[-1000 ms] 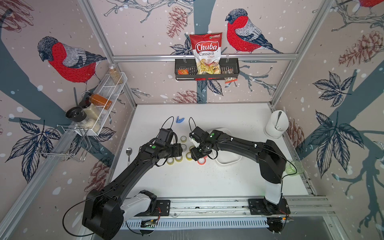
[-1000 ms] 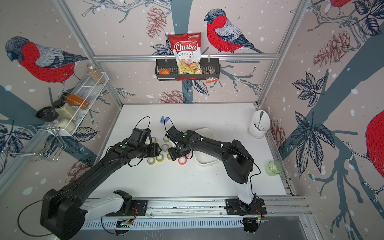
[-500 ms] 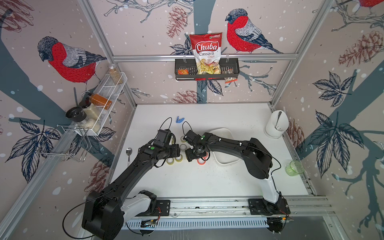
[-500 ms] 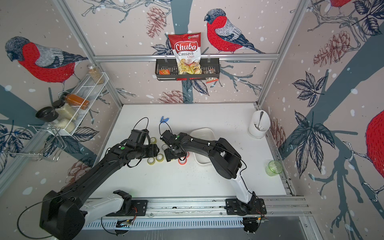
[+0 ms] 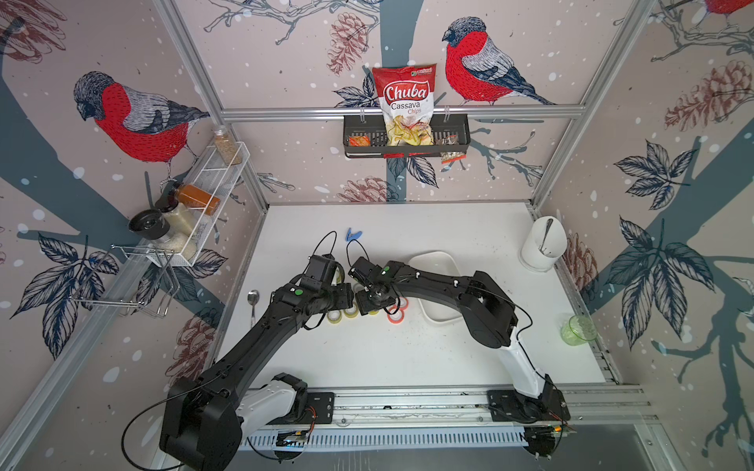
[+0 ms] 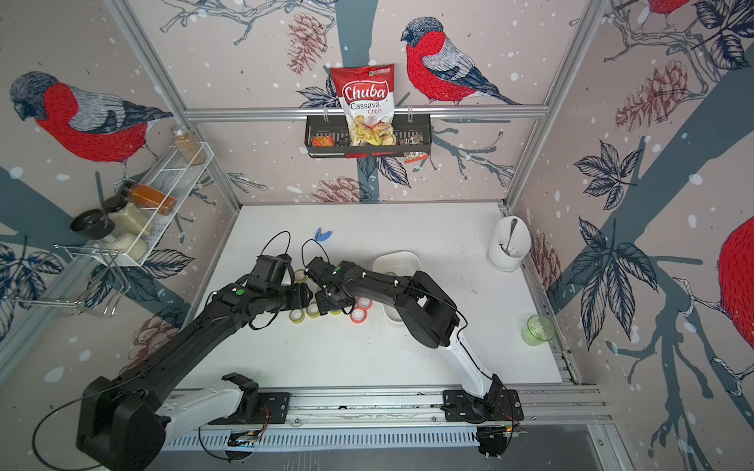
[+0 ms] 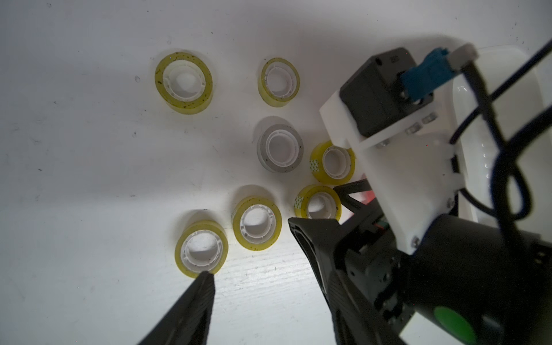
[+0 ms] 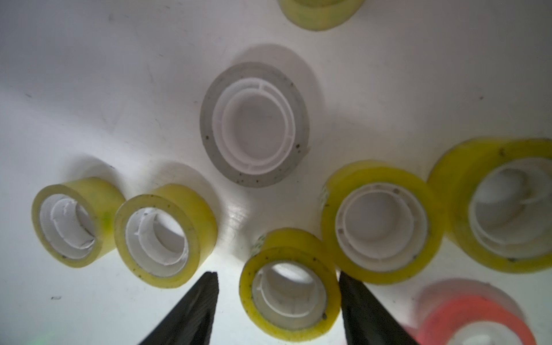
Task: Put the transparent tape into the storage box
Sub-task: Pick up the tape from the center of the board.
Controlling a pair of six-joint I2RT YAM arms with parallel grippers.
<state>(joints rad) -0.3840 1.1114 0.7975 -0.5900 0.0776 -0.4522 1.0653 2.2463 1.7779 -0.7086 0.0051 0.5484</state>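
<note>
The transparent tape is a grey-clear roll with a white core. It lies flat on the table among several yellow rolls, and no finger touches it. My right gripper is open and straddles a yellow roll next to it. One finger rests against that roll and the other stands off. My left gripper is open with nothing between its fingers. One fingertip is at the edge of another yellow roll; the other fingertip shows in front of the right gripper. The storage box stands to the right, partly under the right arm.
Two orange rolls lie by the box. Yellow rolls sit in front of the left gripper. A spoon lies at the left edge, a blue clip lies further back, and a white cup and a green cup stand at the right.
The right gripper has moved left from beside the orange rolls to over a yellow roll, with its elbow folding in. The left arm has barely shifted.
</note>
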